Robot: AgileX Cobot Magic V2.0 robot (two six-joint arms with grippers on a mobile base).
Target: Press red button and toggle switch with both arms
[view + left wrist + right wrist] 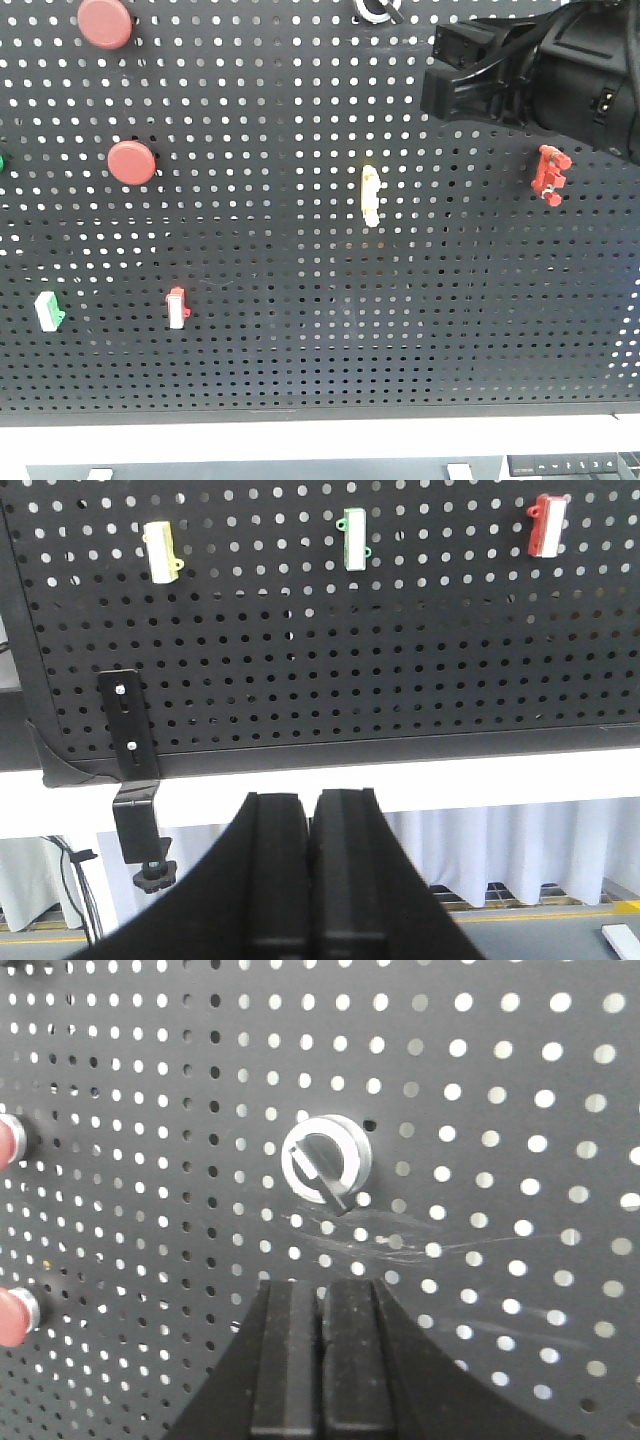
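Two red buttons (105,22) (132,162) sit at the upper left of the black pegboard (300,340). Their edges also show in the right wrist view, one red button (8,1142) above the other (12,1315). Small toggle switches are mounted lower: yellow (370,195), red (550,175), green-and-white (48,310), red-and-white (177,308). My right gripper (322,1285) is shut and empty, close to the board just below a silver rotary knob (326,1160). My left gripper (312,798) is shut and empty, below the board's bottom edge, apart from the switches.
The right arm (540,70) covers the board's top right corner. A green button (1,162) peeks in at the left edge. A black clamp bracket (130,770) holds the board's lower corner. White curtains hang under the white shelf (400,780).
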